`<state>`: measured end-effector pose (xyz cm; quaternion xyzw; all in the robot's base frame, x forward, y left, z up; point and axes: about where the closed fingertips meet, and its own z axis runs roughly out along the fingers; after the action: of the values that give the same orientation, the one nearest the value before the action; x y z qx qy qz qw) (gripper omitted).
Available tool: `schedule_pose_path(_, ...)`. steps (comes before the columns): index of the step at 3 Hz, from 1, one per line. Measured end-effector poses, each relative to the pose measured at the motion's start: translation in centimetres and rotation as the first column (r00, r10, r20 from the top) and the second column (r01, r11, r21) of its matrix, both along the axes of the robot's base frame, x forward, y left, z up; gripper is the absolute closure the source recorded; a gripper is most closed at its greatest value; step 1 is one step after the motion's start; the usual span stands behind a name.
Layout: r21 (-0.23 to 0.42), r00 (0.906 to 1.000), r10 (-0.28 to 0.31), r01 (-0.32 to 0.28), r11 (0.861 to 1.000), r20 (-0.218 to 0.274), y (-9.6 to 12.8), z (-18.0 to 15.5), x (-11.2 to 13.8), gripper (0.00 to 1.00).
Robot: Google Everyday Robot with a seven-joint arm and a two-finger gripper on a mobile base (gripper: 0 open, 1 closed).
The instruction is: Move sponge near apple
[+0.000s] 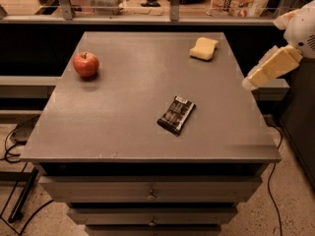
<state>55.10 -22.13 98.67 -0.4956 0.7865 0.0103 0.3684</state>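
end effector (pixel 269 68) off the right edge of the surface (pixel 123 117), sponge (pixel 204 48) untouched.

the end effector is open; it hangs just past the surface's right edge, apart from the sponge, with nothing seen in it. the sponge lies flat near the far right corner: 1 small pale yellow block with rounded, wavy edges. it is probably light and soft, squashing under a pinch, neither fragile nor slippery. taking it from above across its narrower middle looks safest, pressing gently so it does not fold or spring out. the round red apple (pixel 86 64) sits at the far left, well apart from it; a dark striped wrapper (pixel 176 114) lies nearer the front.
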Motion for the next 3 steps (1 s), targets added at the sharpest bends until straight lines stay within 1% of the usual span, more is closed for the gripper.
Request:
schedule_pose_path(1, 0.021, 0.9999, -0.010, 0.010, 1.000, 0.010, 0.3, -0.3, 1.3, 0.00)
schedule_pose_path(2, 0.059, 0.9988, -0.044, 0.043, 0.997, 0.021, 0.8, -0.9, 4.3, 0.00)
schedule_pose_path(3, 0.159, 0.9931, -0.113, 0.106, 0.982, 0.032, 1.2, -1.9, 8.4, 0.00)
